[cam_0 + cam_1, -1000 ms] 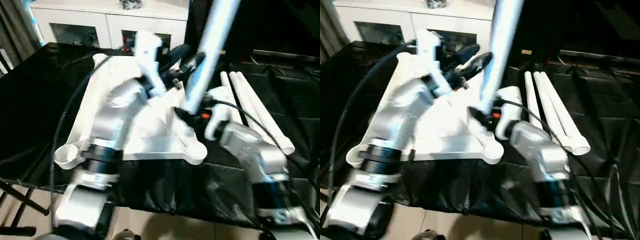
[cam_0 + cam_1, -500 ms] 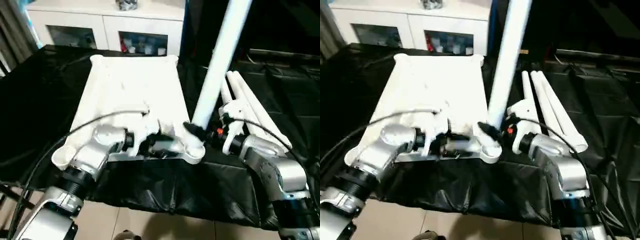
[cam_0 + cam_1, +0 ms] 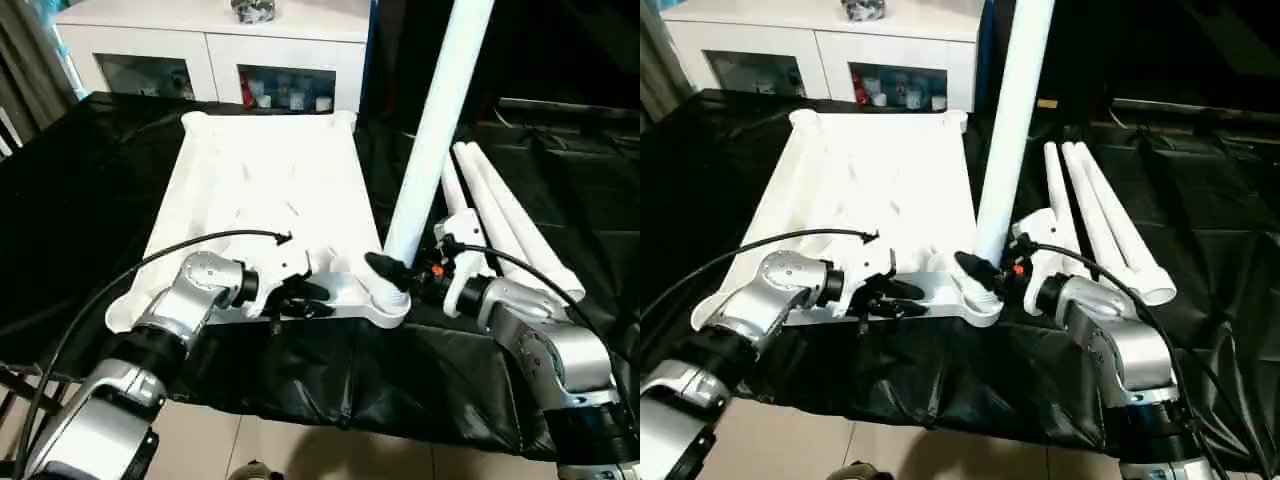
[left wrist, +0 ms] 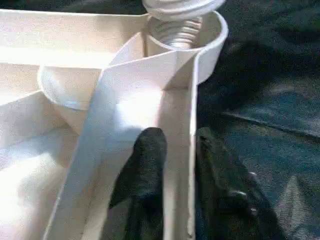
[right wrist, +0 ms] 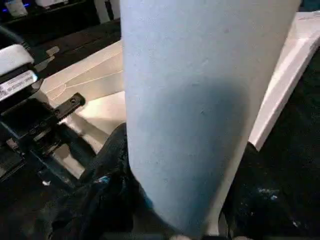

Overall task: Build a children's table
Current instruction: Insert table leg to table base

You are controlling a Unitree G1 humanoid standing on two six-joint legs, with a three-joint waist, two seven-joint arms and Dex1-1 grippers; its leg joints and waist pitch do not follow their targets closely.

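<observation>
Left jaws [image 4: 172,165]: clamped on near rim of table top [image 3: 265,180], one finger each side.
Right jaws [image 3: 395,275]: gripping upright leg [image 3: 432,130] standing in corner socket [image 3: 385,303].
Spare legs [image 3: 505,220]: just beyond right jaws, on black-covered tabletop [image 3: 70,200].

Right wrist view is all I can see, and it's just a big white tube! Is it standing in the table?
Observer: Yes. The long white tube leg stands upright in the near right round corner socket of the white plastic table top. Your right hand grips it low down.
Operator: Is it screwed all the way in?
Observer: Not yet. Its screw thread shows above the socket.
Operator: What's my other hand doing?
Observer: The left hand has a finger on each side of the top's near rim.
</observation>
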